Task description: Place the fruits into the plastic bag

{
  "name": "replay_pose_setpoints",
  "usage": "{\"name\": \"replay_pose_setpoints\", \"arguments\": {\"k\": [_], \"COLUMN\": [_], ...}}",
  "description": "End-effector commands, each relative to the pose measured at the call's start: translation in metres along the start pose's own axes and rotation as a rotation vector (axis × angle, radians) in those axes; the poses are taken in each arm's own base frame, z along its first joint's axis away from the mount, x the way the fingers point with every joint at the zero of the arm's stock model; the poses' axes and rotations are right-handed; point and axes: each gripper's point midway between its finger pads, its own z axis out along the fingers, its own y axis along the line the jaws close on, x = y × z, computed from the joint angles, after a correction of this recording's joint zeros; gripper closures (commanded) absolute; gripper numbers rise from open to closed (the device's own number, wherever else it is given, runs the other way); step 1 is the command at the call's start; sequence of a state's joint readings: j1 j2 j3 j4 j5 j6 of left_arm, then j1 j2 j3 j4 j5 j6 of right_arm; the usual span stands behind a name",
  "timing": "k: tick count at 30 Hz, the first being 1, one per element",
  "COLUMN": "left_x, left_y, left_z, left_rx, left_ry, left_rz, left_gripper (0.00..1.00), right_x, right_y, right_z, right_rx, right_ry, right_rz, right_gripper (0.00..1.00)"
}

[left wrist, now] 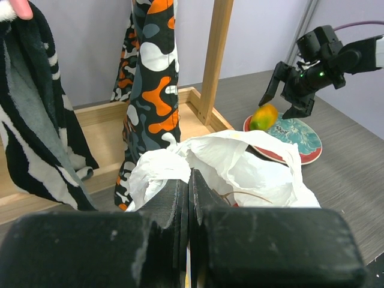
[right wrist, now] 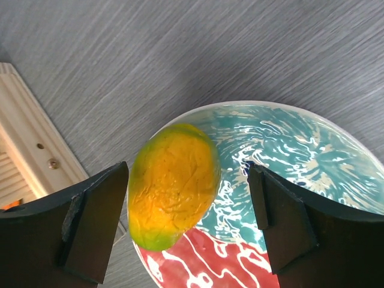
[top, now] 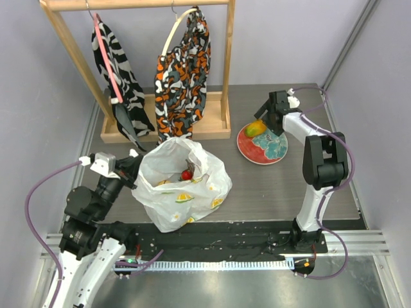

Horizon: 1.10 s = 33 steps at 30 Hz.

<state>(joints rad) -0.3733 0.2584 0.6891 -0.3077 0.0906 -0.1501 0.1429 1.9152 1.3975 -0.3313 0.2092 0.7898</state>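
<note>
Here, the scene as it stands:

- The plastic bag (top: 183, 186) sits on the table (top: 270, 192) near the middle, just near of the wooden rack (top: 226, 64), with its mouth open upward.
- Inside the bag, the red berries (top: 187, 174) show through the opening. A darker shape lies just beyond them, too small to make out.
- The left hand (top: 135, 168) is at the bag's left rim. In the left wrist view its fingers are pressed flat together with the crinkled white plastic right at their tips, so it appears to pinch the rim.
- The mango (right wrist: 174, 183), orange with a green end, lies on the far-left part of the plate (top: 273, 151), to the right of the bag and apart from it.
- The right hand (top: 268, 119) is spread wide over the plate, one finger on each side of the mango. One finger is just beside the fruit, but I cannot tell whether it touches; the other is clearly apart from it.
- On the rack at the far left hang a zebra-striped cloth (top: 119, 70) and an orange-black cloth (top: 183, 77), the latter reaching down just behind the bag.
</note>
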Motion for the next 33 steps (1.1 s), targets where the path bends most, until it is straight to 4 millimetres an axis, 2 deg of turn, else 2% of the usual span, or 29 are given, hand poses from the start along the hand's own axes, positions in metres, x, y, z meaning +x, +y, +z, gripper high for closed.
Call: {"name": "replay_pose_setpoints", "arguments": {"k": [1, 4, 10, 16, 22, 26, 27, 29, 30, 32, 33], "left_x": [-0.014, -0.014, -0.015, -0.016, -0.017, -0.016, -0.015, -0.015, -0.015, -0.014, -0.014], "left_y": [-0.004, -0.005, -0.005, -0.005, -0.006, -0.006, -0.006, -0.006, -0.005, -0.005, -0.005], "left_z": [-0.003, -0.003, -0.004, -0.006, -0.005, -0.005, -0.005, -0.004, -0.005, -0.004, -0.004], "left_rx": [0.019, 0.019, 0.022, 0.021, 0.023, 0.026, 0.025, 0.025, 0.022, 0.022, 0.022], "left_ry": [-0.05, -0.052, -0.054, -0.061, -0.062, -0.059, -0.057, -0.056, -0.056, -0.053, -0.051], "left_rz": [-0.001, -0.001, 0.001, 0.001, 0.001, 0.0, 0.001, 0.0, 0.002, 0.002, 0.001], "left_gripper": [1.0, 1.0, 1.0, 1.0, 1.0, 1.0, 1.0, 1.0, 1.0, 1.0, 1.0], "right_x": [-0.003, 0.009, 0.02, 0.019, 0.025, 0.028, 0.025, 0.026, 0.02, 0.015, 0.007], "right_y": [0.014, 0.015, 0.012, 0.008, 0.003, 0.001, 0.004, 0.004, 0.008, 0.009, 0.013], "right_z": [0.002, 0.008, 0.013, 0.009, 0.012, 0.011, 0.008, 0.004, -0.003, -0.011, -0.021], "right_rx": [-0.003, 0.014, 0.037, 0.044, 0.051, 0.046, 0.032, 0.024, 0.009, -0.001, -0.019], "right_ry": [-0.021, -0.005, 0.002, -0.016, -0.003, 0.003, -0.006, -0.004, -0.015, -0.035, -0.057], "right_rz": [0.014, -0.008, -0.013, -0.009, -0.019, -0.032, -0.028, -0.034, -0.031, -0.025, -0.019], "right_gripper": [0.1, 0.1, 0.1, 0.14, 0.21, 0.38, 0.47, 0.53, 0.61, 0.67, 0.73]}}
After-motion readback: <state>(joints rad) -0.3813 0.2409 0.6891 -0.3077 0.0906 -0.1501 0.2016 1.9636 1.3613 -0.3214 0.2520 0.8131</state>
